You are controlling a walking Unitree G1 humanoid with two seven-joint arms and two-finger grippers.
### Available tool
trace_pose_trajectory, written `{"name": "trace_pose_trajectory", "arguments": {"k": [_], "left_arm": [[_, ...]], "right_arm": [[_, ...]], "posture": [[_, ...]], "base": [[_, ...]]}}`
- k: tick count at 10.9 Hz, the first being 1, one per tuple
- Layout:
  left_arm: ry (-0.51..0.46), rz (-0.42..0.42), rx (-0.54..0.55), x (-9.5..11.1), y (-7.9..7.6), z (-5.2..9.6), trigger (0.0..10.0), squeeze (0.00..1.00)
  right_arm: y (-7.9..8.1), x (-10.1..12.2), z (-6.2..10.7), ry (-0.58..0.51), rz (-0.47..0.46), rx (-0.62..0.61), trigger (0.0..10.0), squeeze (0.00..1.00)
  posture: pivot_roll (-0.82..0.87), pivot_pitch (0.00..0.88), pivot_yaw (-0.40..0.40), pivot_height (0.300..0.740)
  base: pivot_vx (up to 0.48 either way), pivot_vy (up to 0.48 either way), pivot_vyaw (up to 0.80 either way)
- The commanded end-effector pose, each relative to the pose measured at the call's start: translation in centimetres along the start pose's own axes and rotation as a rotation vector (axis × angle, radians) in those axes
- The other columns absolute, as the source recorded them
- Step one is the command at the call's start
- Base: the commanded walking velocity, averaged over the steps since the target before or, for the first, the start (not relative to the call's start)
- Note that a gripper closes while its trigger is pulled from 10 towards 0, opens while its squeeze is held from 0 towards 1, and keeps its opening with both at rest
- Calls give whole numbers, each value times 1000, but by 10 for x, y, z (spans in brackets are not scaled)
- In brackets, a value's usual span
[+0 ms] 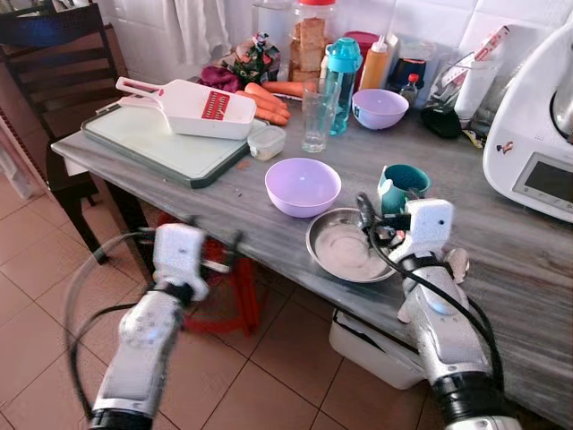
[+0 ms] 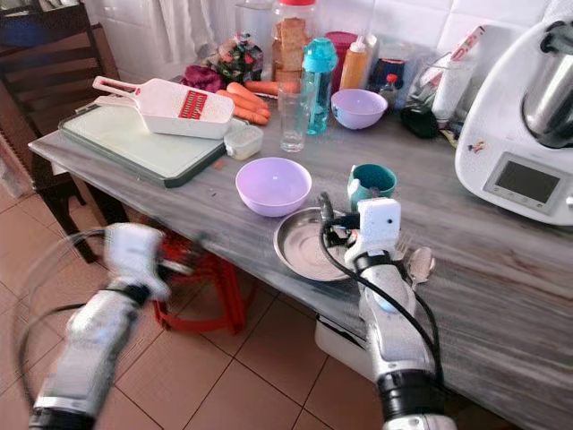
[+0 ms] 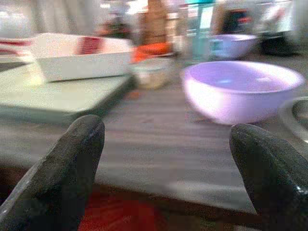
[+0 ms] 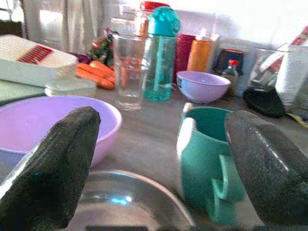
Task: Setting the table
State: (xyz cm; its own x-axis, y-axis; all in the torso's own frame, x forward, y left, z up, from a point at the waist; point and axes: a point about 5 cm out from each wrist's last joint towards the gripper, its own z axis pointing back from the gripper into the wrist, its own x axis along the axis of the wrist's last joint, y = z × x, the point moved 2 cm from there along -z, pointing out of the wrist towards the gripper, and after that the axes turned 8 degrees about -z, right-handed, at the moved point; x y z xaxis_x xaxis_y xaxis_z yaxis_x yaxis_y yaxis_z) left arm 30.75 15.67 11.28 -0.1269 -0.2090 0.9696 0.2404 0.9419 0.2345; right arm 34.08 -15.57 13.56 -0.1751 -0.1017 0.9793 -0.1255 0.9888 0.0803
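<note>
The right gripper (image 4: pixel 159 168), fingers spread apart, is hovering over the round steel plate (image 1: pixel 345 251) beside the teal ceramic mug (image 4: pixel 211 159); the left gripper (image 3: pixel 168 163), fingers also released, is facing the grey wood-grain table (image 1: pixel 510 260).

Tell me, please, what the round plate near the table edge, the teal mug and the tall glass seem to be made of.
The round silver plate looks like polished steel: it mirrors light. The teal mug with a white piece on its side looks like glazed ceramic, perhaps plastic; its surface is smooth and opaque. The tall clear tumbler is see-through, probably glass.
</note>
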Motion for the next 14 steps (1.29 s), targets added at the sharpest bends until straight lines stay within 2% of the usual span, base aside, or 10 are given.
{"name": "trace_pose_trajectory", "arguments": {"k": [1, 3, 4, 6, 8, 11, 14], "left_arm": [[4, -23, 28, -1, 1, -1, 10000, 0], [37, -41, 127, -10, 12, 0, 10000, 0], [51, -42, 152, -14, 14, 2, 10000, 0], [67, -48, 184, -19, 12, 1, 10000, 0], [63, -45, 185, -20, 9, -3, 10000, 0], [86, -32, 241, -24, 10, -7, 10000, 0], [112, -63, 247, -28, 6, -8, 10000, 0]], "right_arm": [[-1, 6, 0, -8, 37, -26, 10000, 0], [-2, 7, 5, -6, 67, -51, 10000, 0], [-4, 5, 9, 1, 90, -61, 10000, 0], [-2, 2, 15, 27, 79, -58, 10000, 0], [7, 1, 20, 34, 104, -27, 10000, 0], [15, 2, 20, 38, 82, 5, 10000, 0], [23, 3, 19, 39, 50, 36, 10000, 0]], "posture": [[30, 0, -53, 740], [30, 0, -53, 740], [30, 0, -52, 740], [30, 0, -52, 740], [25, 0, -51, 740], [27, 0, -55, 740], [32, 0, -49, 740]], "base": [[0, 0, 0], [0, 0, 0], [0, 0, 0], [0, 0, 0], [0, 0, 800], [0, 0, 800], [0, 0, 800]]}}
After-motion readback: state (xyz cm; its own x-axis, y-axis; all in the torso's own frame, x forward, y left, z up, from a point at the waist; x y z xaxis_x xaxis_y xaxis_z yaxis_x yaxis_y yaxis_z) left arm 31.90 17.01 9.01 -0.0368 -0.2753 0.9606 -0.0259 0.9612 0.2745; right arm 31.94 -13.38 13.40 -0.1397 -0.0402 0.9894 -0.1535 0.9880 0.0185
